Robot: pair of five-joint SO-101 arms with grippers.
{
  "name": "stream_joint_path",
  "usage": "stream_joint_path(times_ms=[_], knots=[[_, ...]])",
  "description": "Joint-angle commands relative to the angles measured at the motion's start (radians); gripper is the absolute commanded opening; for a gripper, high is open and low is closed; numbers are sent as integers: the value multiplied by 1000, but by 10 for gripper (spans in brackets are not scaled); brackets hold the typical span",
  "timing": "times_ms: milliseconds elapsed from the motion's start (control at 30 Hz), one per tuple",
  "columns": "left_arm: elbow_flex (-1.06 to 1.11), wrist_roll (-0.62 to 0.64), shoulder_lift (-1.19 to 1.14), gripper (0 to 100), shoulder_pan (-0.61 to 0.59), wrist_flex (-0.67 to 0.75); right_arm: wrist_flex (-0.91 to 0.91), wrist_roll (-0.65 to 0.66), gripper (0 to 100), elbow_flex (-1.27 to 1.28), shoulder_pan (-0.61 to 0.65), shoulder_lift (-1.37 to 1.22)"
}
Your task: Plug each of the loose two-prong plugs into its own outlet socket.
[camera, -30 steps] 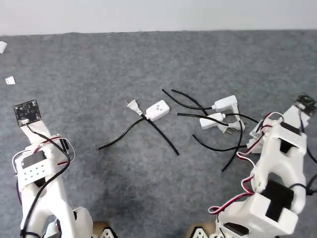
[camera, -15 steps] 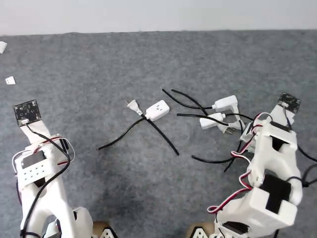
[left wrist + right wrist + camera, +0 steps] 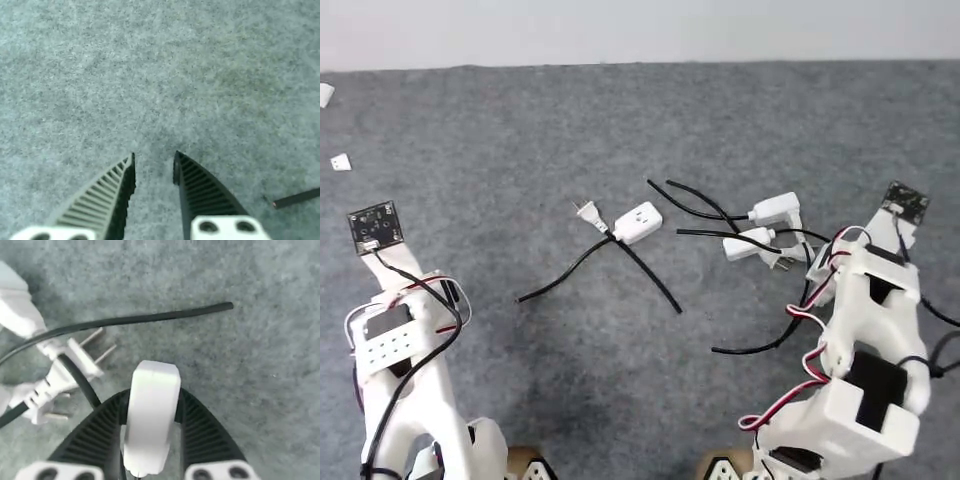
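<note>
Right hand (image 3: 151, 396): mine, clamped on a white outlet socket (image 3: 150, 425), well right of the middle socket (image 3: 638, 222).
Left hand (image 3: 154, 161): narrowly parted, over desk (image 3: 160, 65).
Loose plug (image 3: 585, 211): just left of the middle socket.

I seem to work at a robotics test bench: grey felt mat (image 3: 520, 120) across the whole frame, bare white wall (image 3: 640, 30) along the top, my exposed wiring (image 3: 812, 370) lower right, loose-ended cords (image 3: 565, 275) mid-frame

No legible text, number or sign anywhere; white scrap (image 3: 340, 161) at far left too small to read; nothing readable on middle socket (image 3: 638, 222).
</note>
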State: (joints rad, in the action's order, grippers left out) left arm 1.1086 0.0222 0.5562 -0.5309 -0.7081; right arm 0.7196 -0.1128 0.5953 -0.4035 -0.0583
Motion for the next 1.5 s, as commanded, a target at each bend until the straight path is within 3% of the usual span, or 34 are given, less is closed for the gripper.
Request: stream_joint_path(times_ms=[0, 200, 300, 400, 633, 767, 933, 1100, 1467], knots=[[-5, -9, 12, 119, 2, -9, 150, 60, 8, -112, 25, 131], [-7, -9, 12, 119, 2, -9, 556, 204, 8, -235, 130, 415], [-7, -9, 12, 119, 2, -9, 750, 249, 8, -267, 251, 552], [-7, -9, 12, 119, 0, -9, 817, 245, 9, -241, 392, 605], [-7, -9, 12, 119, 0, -9, 670, 166, 10, -81, 622, 460], [-7, -9, 12, 119, 0, -9, 535, 110, 11, -38, 690, 309], [-7, -9, 12, 119, 0, -9, 409, 124, 32, -29, 707, 137], [-7, -9, 12, 119, 0, -9, 407, 167, 199, -41, 708, 96], [-7, -9, 12, 119, 0, -8, 516, 157, 106, -25, 674, 329]])
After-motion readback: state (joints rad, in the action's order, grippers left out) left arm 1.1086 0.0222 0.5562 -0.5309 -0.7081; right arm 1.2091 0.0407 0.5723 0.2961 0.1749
